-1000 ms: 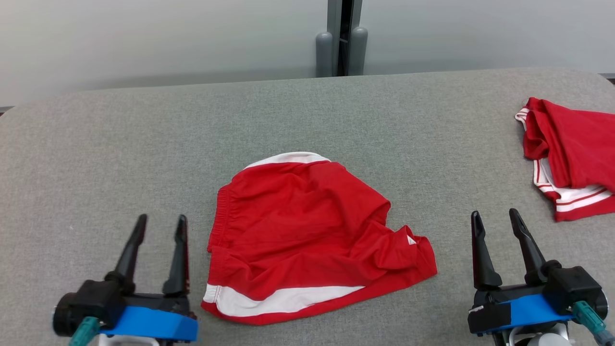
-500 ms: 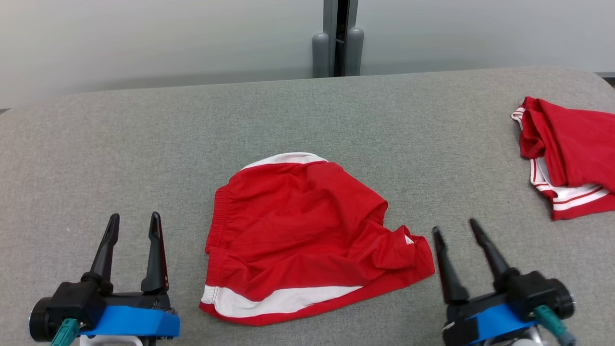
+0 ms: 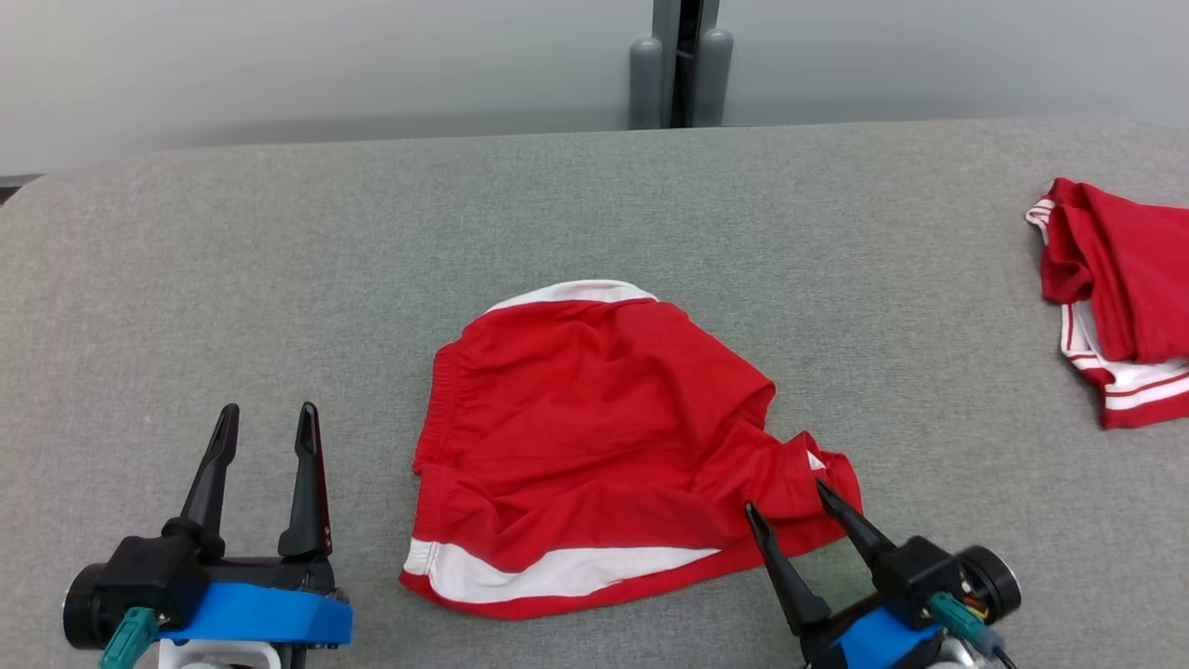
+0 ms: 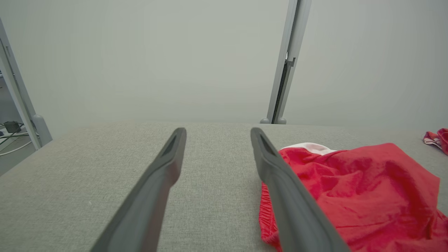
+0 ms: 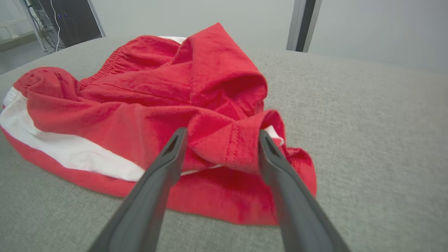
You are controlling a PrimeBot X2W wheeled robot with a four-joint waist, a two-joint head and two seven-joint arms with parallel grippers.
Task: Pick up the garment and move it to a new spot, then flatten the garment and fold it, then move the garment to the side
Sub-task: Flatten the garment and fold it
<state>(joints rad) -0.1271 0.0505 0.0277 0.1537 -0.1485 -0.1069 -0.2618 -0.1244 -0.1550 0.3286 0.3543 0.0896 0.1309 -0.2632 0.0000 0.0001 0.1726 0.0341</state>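
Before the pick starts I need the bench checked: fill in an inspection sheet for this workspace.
Surface: grey fabric-covered table.
Job's things: red shorts with white trim, crumpled, mid-table.
Clutter: second red garment at the right edge.
Grippers: left gripper open, apart from the shorts; right gripper open, fingers either side of a rumpled fold of the shorts.
Cables: loose wires off the table, in the background.
Surroundings: pale wall, grey post.

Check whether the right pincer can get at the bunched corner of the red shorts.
Probably yes: the right pincer stands open, its fingers apparently straddling the bunched corner of the red shorts, with nothing else in the way.
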